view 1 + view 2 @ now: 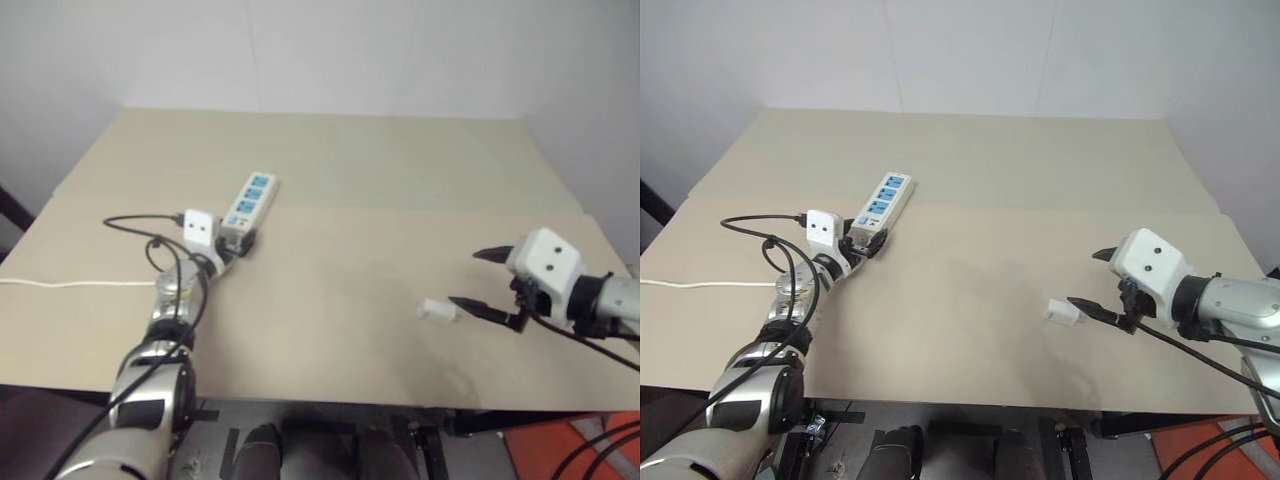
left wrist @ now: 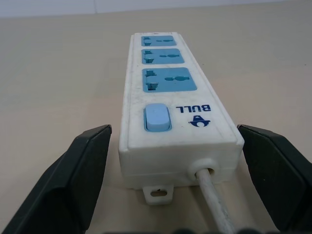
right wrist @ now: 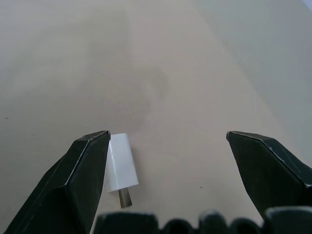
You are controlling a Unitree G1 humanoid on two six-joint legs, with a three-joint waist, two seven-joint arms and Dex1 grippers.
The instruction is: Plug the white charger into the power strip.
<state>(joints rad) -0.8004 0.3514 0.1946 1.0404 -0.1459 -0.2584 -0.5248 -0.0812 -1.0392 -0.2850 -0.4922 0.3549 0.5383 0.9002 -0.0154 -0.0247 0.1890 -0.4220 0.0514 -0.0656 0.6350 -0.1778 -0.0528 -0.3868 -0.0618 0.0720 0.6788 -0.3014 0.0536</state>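
Left end effector (image 2: 161, 195), fingers spread, straddles the power strip (image 1: 249, 201) at its cord end, likely to steady it; right end effector (image 1: 480, 280), also spread, hovers beside the white charger (image 1: 438, 310) on the bench (image 1: 350, 260).

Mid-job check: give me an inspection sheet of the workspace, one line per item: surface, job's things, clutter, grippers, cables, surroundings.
Surface: beige table, bare apart from the job's things.
Job's things: power strip lies flat at the robot's left, three blue sockets unoccupied; white charger lies on its side at the right, unplugged, prongs showing in the right wrist view.
Clutter: nothing seen.
Grippers: left gripper open, fingers either side of the strip's cord end, not closed on it; right gripper open, hovering by the charger, which sits beside one finger.
Cables: strip's white cord runs off the table's left edge.
Surroundings: plain light wall behind the table.
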